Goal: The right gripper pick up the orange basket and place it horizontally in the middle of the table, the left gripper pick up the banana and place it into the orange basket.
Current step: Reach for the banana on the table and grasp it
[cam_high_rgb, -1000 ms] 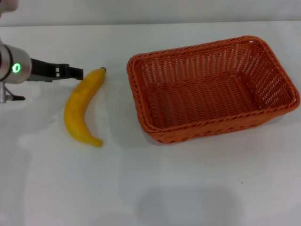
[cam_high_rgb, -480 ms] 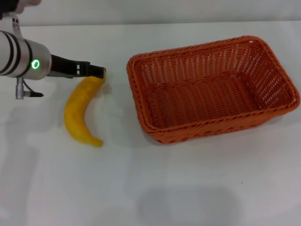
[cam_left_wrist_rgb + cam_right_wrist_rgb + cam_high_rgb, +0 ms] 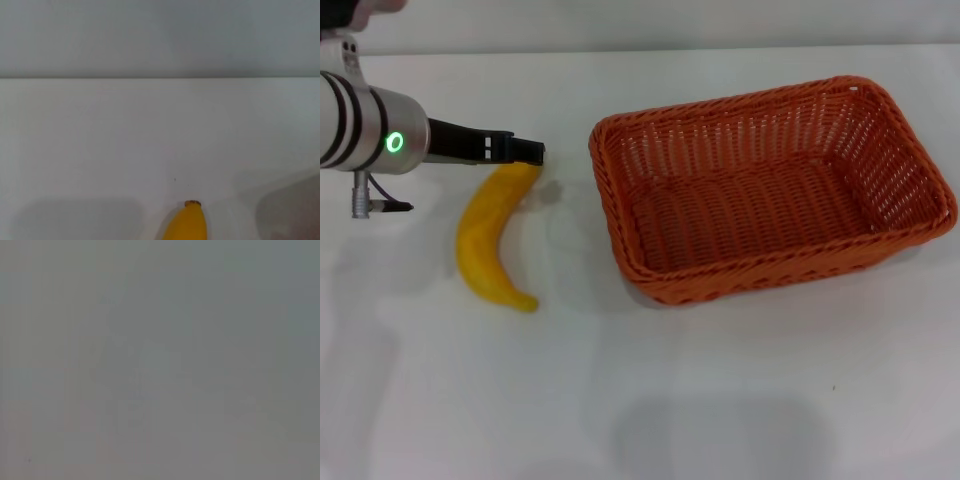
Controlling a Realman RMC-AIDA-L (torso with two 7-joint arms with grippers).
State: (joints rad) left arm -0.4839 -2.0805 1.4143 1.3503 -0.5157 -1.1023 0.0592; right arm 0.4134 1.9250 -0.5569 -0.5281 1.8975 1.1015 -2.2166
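Note:
The yellow banana [image 3: 490, 235] lies on the white table [image 3: 640, 400] at the left, its dark stem end pointing to the far side. My left gripper [image 3: 525, 152] reaches in from the left on its silver arm with the green light, its black tip right over the banana's stem end. In the left wrist view only the banana's stem end [image 3: 189, 222] shows at the picture's edge. The orange basket [image 3: 770, 190] stands upright on the table right of the banana, with nothing in it. The right gripper is out of view; the right wrist view is plain grey.
The table's far edge [image 3: 640, 50] runs behind the basket and the arm. A gap of bare table separates the banana from the basket's left rim [image 3: 605, 190]. A faint shadow [image 3: 720, 435] lies on the near table.
Over the last second the left arm moved right, bringing its tip from beside the banana to over the stem end. In the last half second it barely shifted. Banana and basket stayed put.

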